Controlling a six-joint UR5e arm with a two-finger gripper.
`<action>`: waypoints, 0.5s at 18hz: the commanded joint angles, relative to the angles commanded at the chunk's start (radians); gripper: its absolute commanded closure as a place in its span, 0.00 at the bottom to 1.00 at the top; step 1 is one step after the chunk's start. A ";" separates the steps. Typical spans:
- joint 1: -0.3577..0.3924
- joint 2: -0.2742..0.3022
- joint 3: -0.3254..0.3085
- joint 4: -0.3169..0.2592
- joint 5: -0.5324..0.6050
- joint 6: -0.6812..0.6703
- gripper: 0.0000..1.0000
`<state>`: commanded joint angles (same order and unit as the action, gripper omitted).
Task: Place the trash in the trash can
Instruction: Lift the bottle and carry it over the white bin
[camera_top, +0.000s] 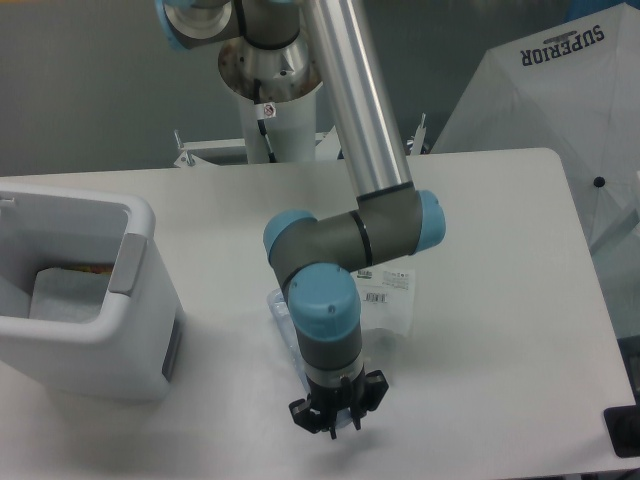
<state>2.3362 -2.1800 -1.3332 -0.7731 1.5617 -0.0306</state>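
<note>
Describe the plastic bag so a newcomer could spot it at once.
Start at the white table and find the robot arm's blue and grey elbow near its middle. The plastic bag lies flat just right of the wrist. It is clear, with a white barcode label, unlike the boxy white trash can far left.

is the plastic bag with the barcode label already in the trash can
No, the plastic bag lies flat on the table beside the arm, well right of the white trash can.
</note>
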 joint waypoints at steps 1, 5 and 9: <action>0.003 0.017 0.015 0.000 -0.021 -0.003 0.67; 0.011 0.057 0.098 0.000 -0.077 -0.008 0.67; 0.011 0.140 0.127 0.002 -0.149 -0.009 0.67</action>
<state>2.3470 -2.0404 -1.2057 -0.7716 1.4129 -0.0399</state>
